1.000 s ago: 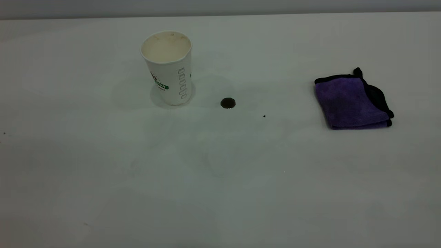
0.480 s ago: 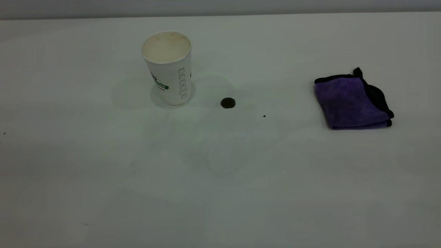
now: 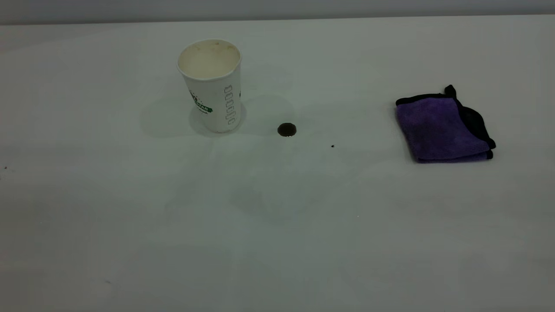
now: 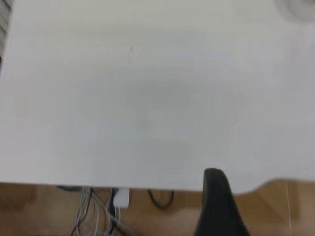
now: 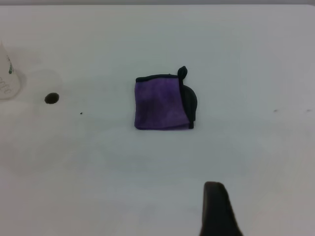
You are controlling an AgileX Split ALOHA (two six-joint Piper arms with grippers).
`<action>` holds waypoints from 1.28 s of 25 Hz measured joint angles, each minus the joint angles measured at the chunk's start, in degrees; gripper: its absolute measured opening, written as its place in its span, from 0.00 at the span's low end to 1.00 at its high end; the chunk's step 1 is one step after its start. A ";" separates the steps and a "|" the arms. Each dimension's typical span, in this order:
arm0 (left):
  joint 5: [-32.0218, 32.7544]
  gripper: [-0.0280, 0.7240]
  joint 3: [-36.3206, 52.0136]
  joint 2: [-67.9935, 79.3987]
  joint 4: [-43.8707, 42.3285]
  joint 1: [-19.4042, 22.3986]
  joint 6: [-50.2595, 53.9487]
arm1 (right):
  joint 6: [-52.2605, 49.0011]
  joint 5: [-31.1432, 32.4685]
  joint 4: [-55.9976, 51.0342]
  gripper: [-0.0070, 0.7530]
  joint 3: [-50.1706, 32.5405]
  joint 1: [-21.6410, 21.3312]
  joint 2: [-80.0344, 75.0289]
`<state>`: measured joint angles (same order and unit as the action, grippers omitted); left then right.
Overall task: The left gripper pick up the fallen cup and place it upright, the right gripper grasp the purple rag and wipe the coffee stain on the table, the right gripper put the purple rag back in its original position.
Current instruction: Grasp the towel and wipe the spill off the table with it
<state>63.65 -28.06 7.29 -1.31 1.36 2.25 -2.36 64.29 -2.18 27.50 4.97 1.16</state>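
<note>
The cup [image 3: 212, 86] stands upright at the back left of the table [image 3: 277, 225], mouth up. The coffee stain [image 3: 286, 129] lies just right of its base, and it also shows in the right wrist view [image 5: 51, 99]. The purple rag [image 3: 442, 128] lies folded at the right, and the right wrist view [image 5: 162, 104] looks at it from some way off. Neither gripper shows in the exterior view. My left gripper [image 4: 216, 206] shows only as a dark tip over the table's edge. My right gripper [image 5: 216, 209] shows only as a dark tip above bare table, short of the rag.
A tiny black speck [image 3: 332, 146] lies between the stain and the rag. The left wrist view shows the table's edge with wooden floor and loose cables [image 4: 98, 211] below it.
</note>
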 joint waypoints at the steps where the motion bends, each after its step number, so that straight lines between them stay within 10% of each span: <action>1: 0.02 0.73 0.00 -1.60 0.00 0.34 0.00 | 0.00 0.00 0.00 0.69 0.00 0.00 0.00; 20: 0.55 0.73 0.00 -8.49 0.03 2.85 0.05 | 2.36 -10.05 -3.70 0.69 2.21 0.00 -9.60; 32: 0.67 0.73 0.00 -8.49 0.03 2.85 0.14 | 37.06 -27.65 -27.25 0.77 6.40 0.00 -53.47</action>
<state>64.31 -28.06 -1.20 -1.28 4.22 2.40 34.70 36.63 -29.42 33.90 4.97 -52.31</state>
